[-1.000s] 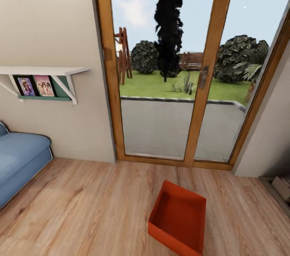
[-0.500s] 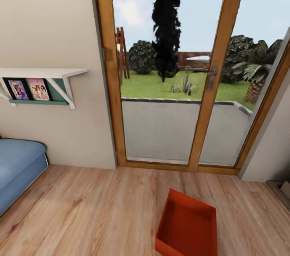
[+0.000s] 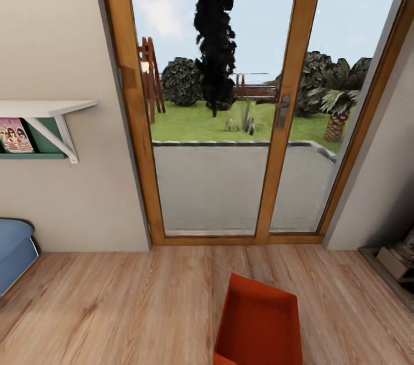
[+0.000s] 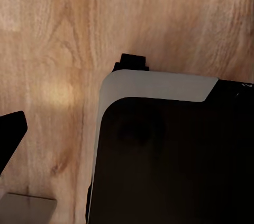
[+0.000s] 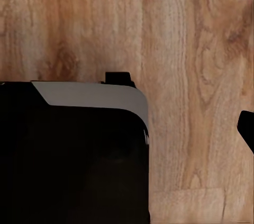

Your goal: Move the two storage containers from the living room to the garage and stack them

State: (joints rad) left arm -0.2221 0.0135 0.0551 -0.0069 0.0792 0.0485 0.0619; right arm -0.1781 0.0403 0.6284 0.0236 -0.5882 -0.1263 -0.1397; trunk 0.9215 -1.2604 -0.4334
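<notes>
Leftward in the head view, the wood-framed glass doors (image 3: 230, 100) and blue sofa (image 3: 14, 250) are now seen, a camera shift. One orange-red rectangular open-top bin (image 3: 259, 325) rests on light wood plank flooring (image 3: 115, 307). Both end effectors are open.

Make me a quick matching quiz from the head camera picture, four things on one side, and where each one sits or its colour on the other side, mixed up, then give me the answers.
Things:
1. storage container
2. sofa
3. shelf
4. glass door

Descriptions:
A. blue, at the picture's left edge on the floor
B. white, mounted on the wall with picture books beneath its top board
C. orange-red, open-topped, on the wood plank floor in front of the robot
D. wooden-framed, showing a lawn and a dark tree outside

Pairs: 1-C, 2-A, 3-B, 4-D
</notes>
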